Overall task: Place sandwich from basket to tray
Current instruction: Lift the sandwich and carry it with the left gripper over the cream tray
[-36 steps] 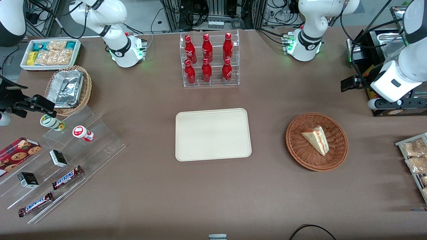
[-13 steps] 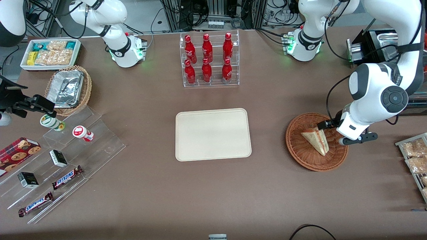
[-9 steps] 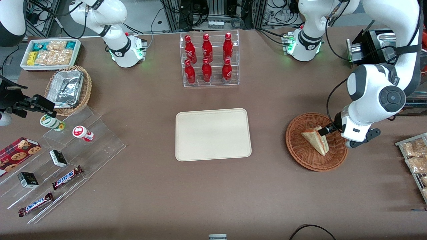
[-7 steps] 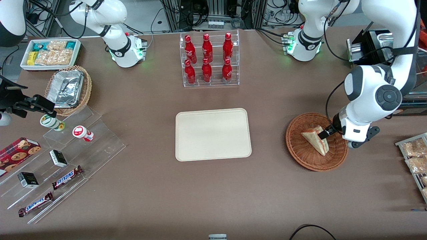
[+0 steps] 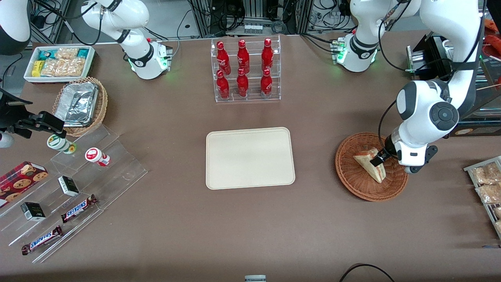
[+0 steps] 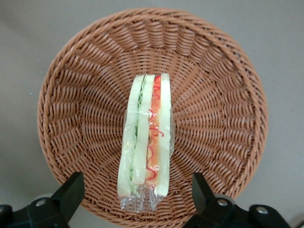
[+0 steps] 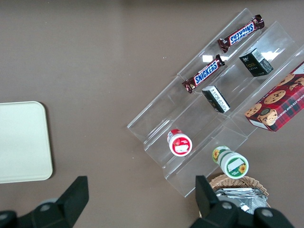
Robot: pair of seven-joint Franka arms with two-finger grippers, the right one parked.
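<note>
The sandwich [image 5: 370,166] is a pale wedge in clear wrap, red and green filling along its edge, lying in the round reddish-brown wicker basket [image 5: 354,184]. My gripper [image 5: 384,161] hangs open just above the basket. In the left wrist view its black fingers [image 6: 71,190] stand wide apart on either side of the sandwich [image 6: 145,137] at its wrapped end, touching neither it nor the basket [image 6: 223,95]. The cream-beige tray [image 5: 249,158] lies bare at the table's middle, toward the parked arm's end from the basket.
A clear rack of red bottles [image 5: 245,70] stands farther from the front camera than the tray. A wire rack of snack packets [image 5: 486,184] sits beside the basket at the working arm's end. A dark metal box [image 5: 434,55] stands by the arm's base.
The arm swung in from the table's working end, came over the basket and lowered toward the sandwich. The sandwich and basket stayed put.
</note>
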